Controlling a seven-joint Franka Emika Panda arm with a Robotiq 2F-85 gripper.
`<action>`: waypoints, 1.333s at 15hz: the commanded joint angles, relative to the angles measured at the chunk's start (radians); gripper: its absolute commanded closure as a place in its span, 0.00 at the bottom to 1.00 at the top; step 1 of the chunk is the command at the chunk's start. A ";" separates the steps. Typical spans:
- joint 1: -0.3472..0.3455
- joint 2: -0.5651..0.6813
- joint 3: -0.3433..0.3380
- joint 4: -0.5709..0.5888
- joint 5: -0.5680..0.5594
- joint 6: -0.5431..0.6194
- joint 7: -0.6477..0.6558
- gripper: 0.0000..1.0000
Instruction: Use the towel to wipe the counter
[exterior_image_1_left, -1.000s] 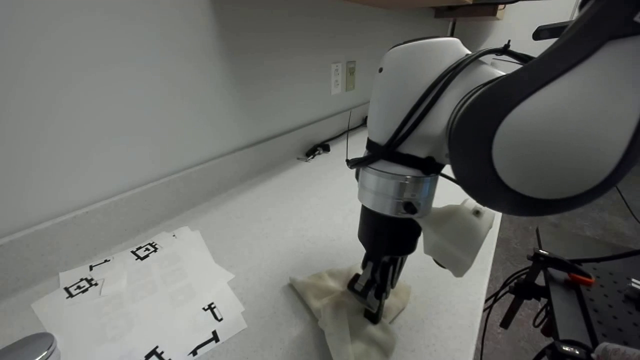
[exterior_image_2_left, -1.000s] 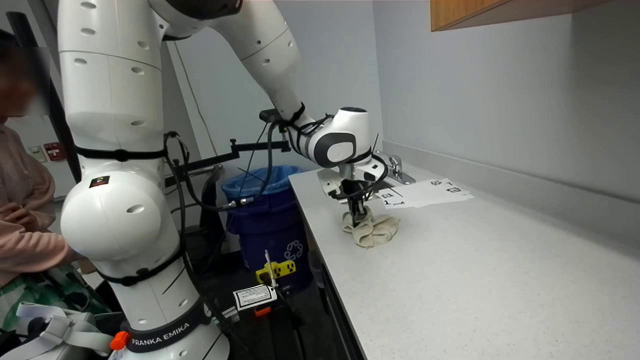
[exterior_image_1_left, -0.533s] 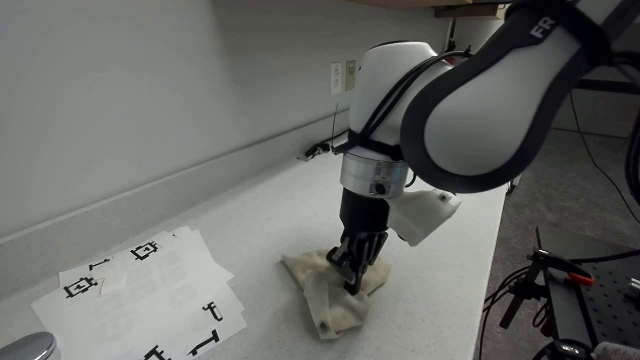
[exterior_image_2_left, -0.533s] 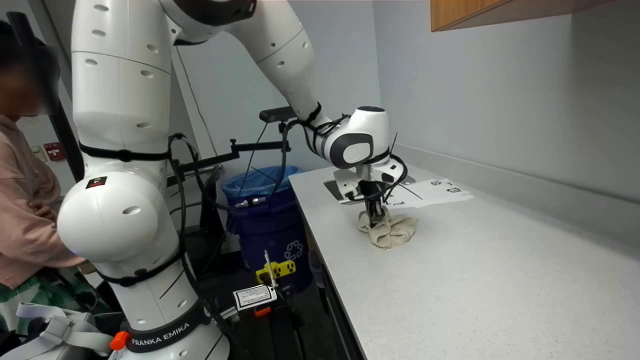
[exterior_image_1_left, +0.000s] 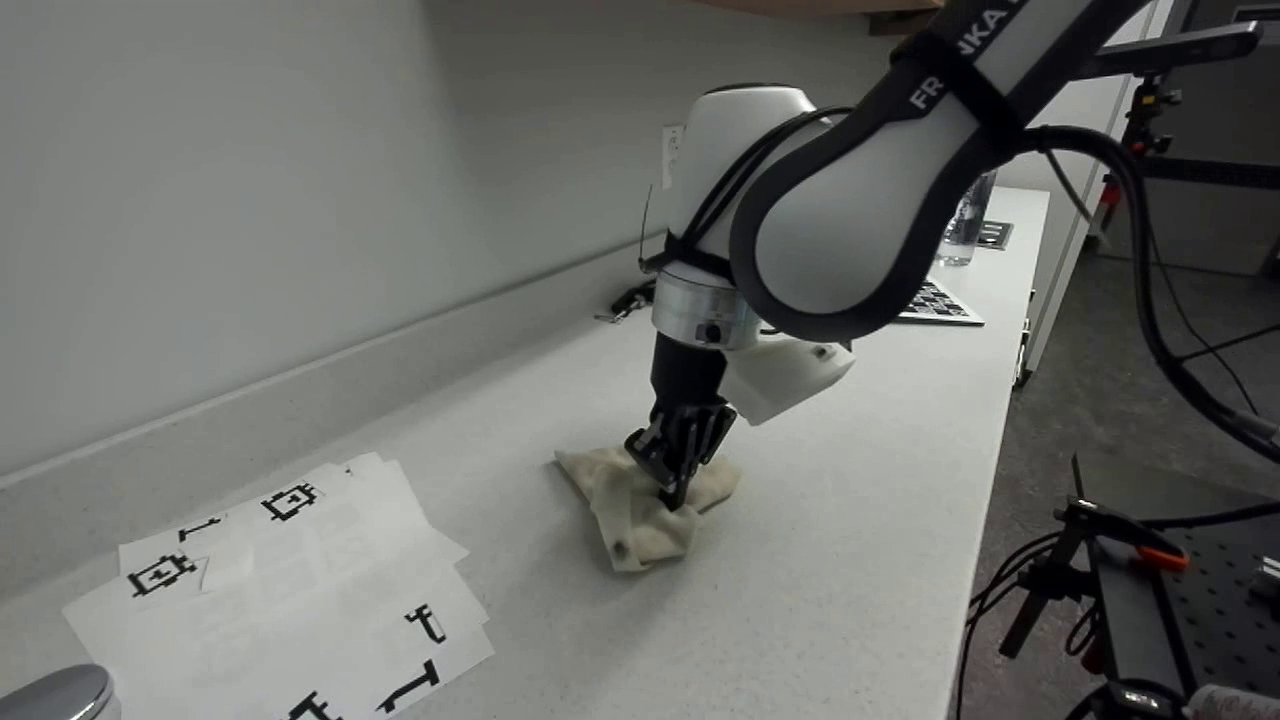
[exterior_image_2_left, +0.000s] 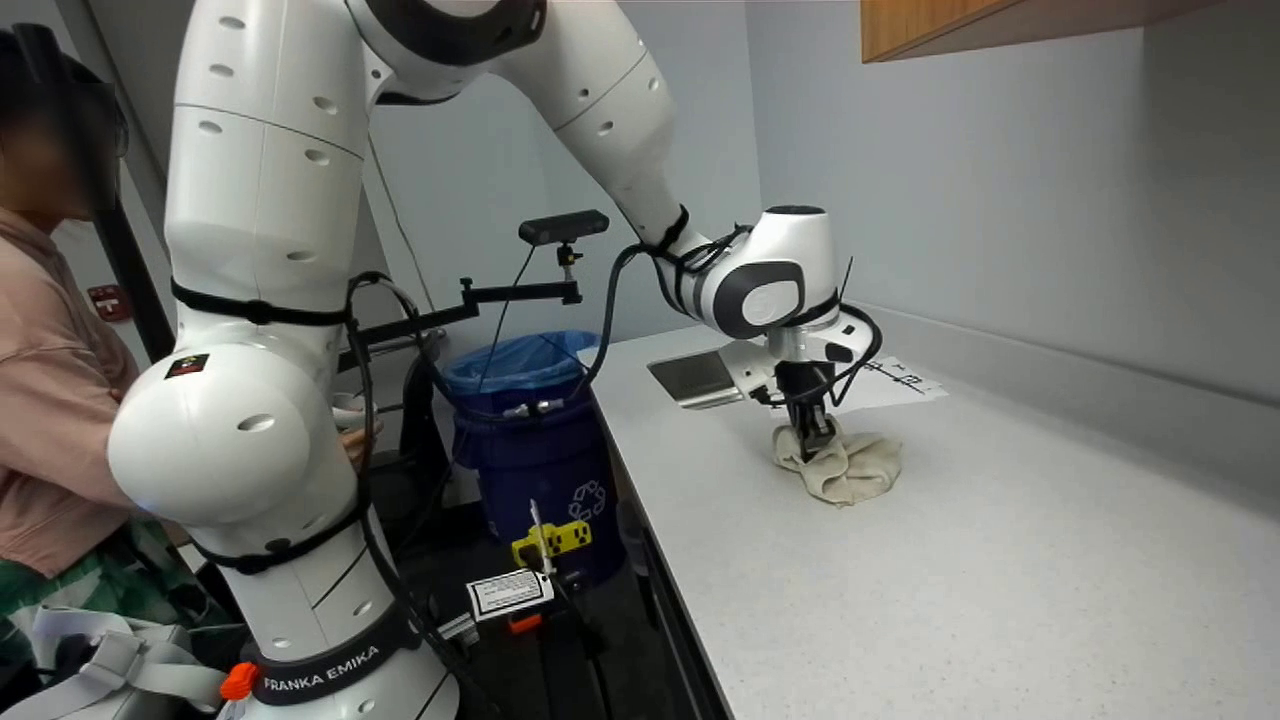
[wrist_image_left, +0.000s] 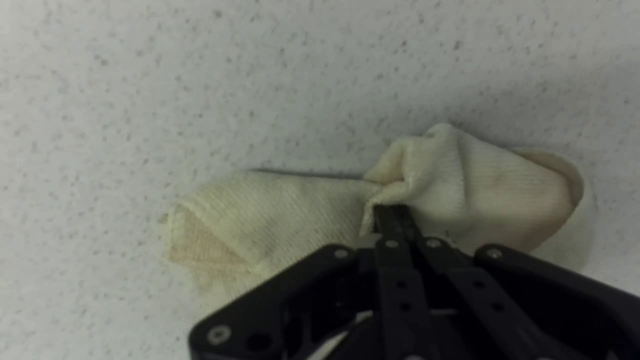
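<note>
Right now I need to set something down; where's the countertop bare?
In an exterior view, bare countertop runs from the towel to the picture's bottom, beside the backsplash. Crowded: around the pincer, and beyond it where printed paper sheets lie.

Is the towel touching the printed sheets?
Apart: an exterior view shows a strip of bare counter between the towel and the printed sheets.

Allows wide passage over the desk (exterior_image_2_left: 960, 610) in the foreground of an exterior view. Leaves a bare strip between towel (exterior_image_1_left: 650, 532) and flat paper sheets (exterior_image_1_left: 290, 600). Is blocked at the towel by jaws clamped on its folds and by the robot arm (exterior_image_1_left: 850, 230) above. Is bounded along the wall (exterior_image_1_left: 260, 150) by the backsplash (exterior_image_1_left: 300, 415) and overhead by a wooden cabinet (exterior_image_2_left: 920, 28). Is obstructed beyond the arm by a patterned board (exterior_image_1_left: 940, 305) and a clear container (exterior_image_1_left: 962, 235).
</note>
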 joint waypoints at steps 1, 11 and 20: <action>-0.008 0.095 -0.062 0.113 -0.091 -0.032 0.007 1.00; -0.039 0.183 -0.018 0.256 -0.065 -0.108 -0.035 1.00; -0.075 0.120 0.269 0.170 0.224 -0.093 -0.237 1.00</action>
